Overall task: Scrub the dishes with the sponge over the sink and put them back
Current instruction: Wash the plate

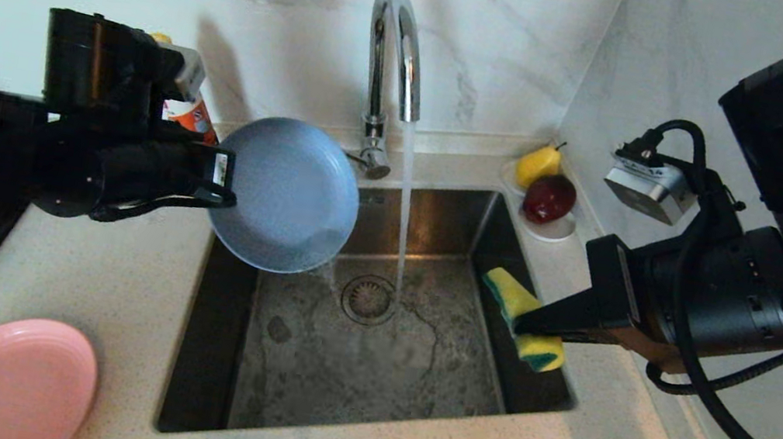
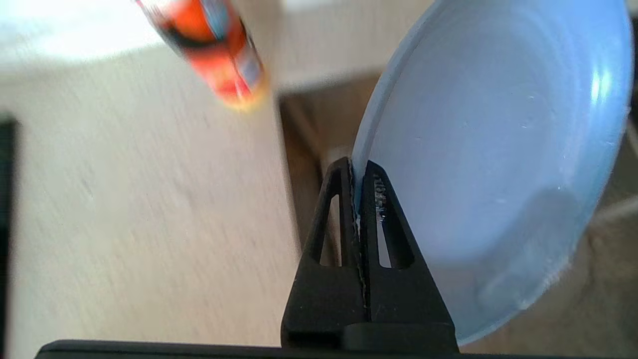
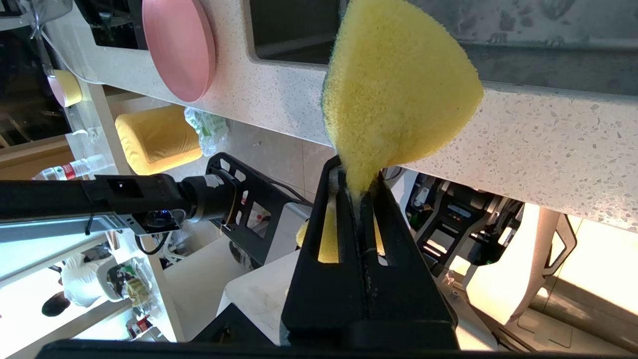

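scrubbing seems next: left gripper [image 1: 228,182] pinches blue plate [image 1: 289,195] over sink [image 1: 369,357]; right gripper [image 1: 524,323] pinches sponge [image 1: 521,318] and must meet it.

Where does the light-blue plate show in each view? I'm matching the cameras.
Head view: light-blue plate, left of centre, over the sink's left edge, clamped by the left gripper.
Left wrist view: right side, rim between the fingers.
Right wrist view: not in it.
Shared landmark: the speckled countertop.

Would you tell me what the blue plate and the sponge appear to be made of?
The blue plate looks like matte glazed ceramic or melamine: even, low sheen. The sponge is soft porous yellow foam, pinched thin between the right gripper fingers, with a green scouring layer.
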You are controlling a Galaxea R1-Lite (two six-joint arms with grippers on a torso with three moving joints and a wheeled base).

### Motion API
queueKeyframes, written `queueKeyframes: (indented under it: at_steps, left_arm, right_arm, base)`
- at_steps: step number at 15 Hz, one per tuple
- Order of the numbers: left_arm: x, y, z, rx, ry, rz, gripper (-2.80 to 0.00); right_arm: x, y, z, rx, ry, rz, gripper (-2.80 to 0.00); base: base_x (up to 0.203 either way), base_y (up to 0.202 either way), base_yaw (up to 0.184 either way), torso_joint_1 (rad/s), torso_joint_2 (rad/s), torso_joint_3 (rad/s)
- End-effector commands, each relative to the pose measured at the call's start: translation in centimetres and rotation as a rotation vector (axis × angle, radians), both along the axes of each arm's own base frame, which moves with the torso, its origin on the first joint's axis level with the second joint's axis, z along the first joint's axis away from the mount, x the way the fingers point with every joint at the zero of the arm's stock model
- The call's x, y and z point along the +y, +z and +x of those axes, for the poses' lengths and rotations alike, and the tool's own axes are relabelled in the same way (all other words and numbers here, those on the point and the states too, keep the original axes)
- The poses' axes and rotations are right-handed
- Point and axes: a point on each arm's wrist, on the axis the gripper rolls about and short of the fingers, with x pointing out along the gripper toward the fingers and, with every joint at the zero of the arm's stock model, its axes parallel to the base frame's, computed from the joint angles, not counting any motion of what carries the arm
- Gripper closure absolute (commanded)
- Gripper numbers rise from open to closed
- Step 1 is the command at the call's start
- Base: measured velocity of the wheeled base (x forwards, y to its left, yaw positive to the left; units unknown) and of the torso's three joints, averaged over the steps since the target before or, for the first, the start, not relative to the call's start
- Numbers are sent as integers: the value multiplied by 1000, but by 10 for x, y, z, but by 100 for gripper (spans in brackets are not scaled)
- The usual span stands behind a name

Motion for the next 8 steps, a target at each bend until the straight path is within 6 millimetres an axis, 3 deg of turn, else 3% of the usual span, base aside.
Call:
queueKeyframes:
  at_steps: [1,8]
  left_arm:
    - [2,1,-7,-66,-8,30,0]
    - [6,-17,-22,-24,-27,40,0]
  right_arm:
    - [1,-1,1,9,0,-2,0]
    - [0,-1,0,11,-1,-2,0]
  base:
    - [0,0,0,0,0,0]
    - [0,0,0,0,0,0]
